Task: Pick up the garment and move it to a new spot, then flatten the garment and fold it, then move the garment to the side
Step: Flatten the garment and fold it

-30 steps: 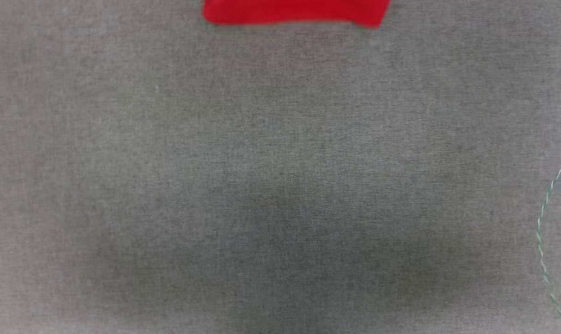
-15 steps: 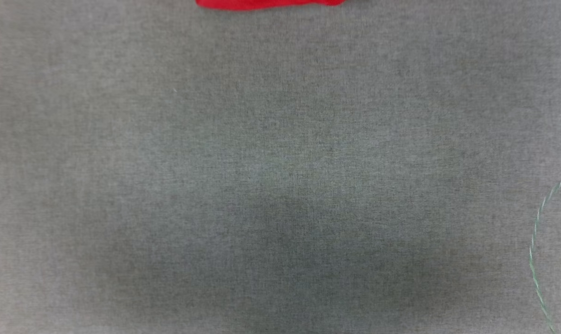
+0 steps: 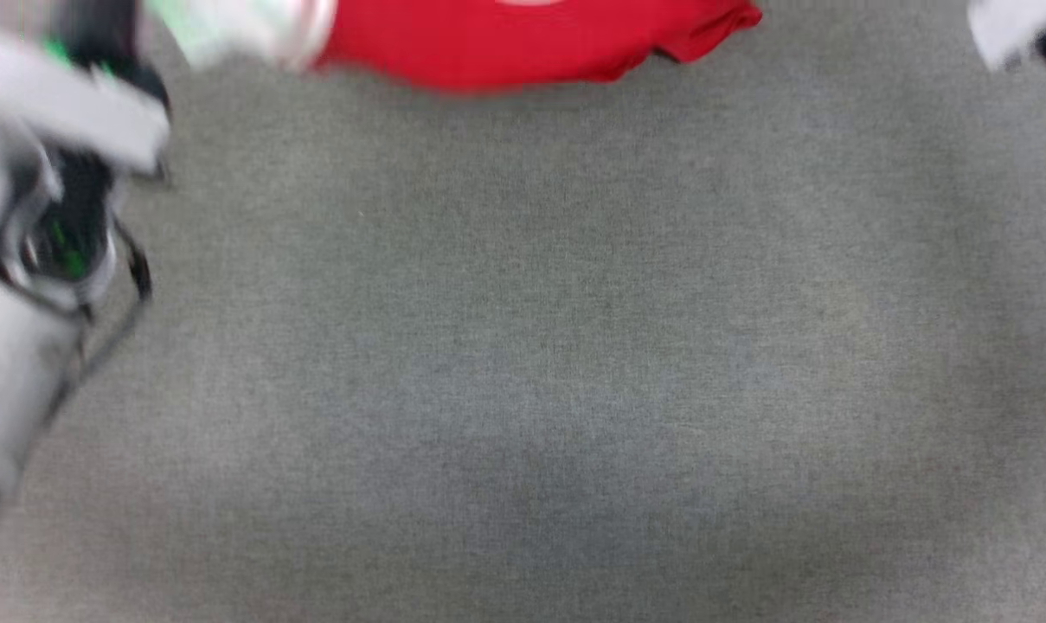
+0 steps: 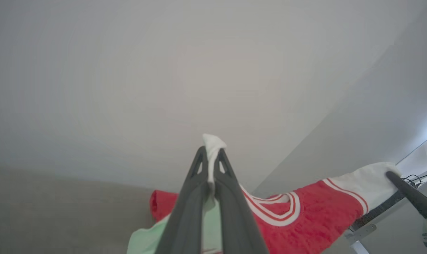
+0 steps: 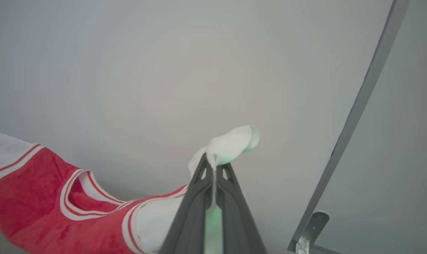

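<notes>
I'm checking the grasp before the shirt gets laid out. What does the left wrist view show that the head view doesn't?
Left wrist view adds: the left gripper shut on a white sleeve tip, the striped collar, and the other white sleeve drawn out sideways. Head view adds: the wide grey cloth surface and a blurred pale arm at its left edge. Both share: the red garment.

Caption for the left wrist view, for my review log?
Left gripper shut on one white sleeve of the garment; right gripper holds the other sleeve.
</notes>
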